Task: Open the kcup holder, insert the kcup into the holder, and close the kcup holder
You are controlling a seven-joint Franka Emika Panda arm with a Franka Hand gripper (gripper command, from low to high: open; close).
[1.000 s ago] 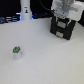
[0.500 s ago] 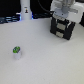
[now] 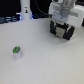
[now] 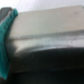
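The kcup [image 3: 16, 50], a small white pod with a green top, stands alone on the white table toward the exterior view's left. The black kcup holder [image 3: 64, 33] sits at the back on the exterior view's right. The white arm hangs over it, with my gripper [image 3: 61, 26] down against its front. The blurred wrist view shows one teal finger [image 4: 6, 37] beside a pale grey bar [image 4: 47, 30], with the dark holder body below it. The other finger is out of that picture, so the jaws' spacing does not show.
A tall white bottle-shaped object [image 3: 25, 10] stands at the back, toward the exterior view's left. The white table [image 3: 45, 60] stretches between the kcup and the holder.
The arm has moved lower at the holder and the kcup stays put.
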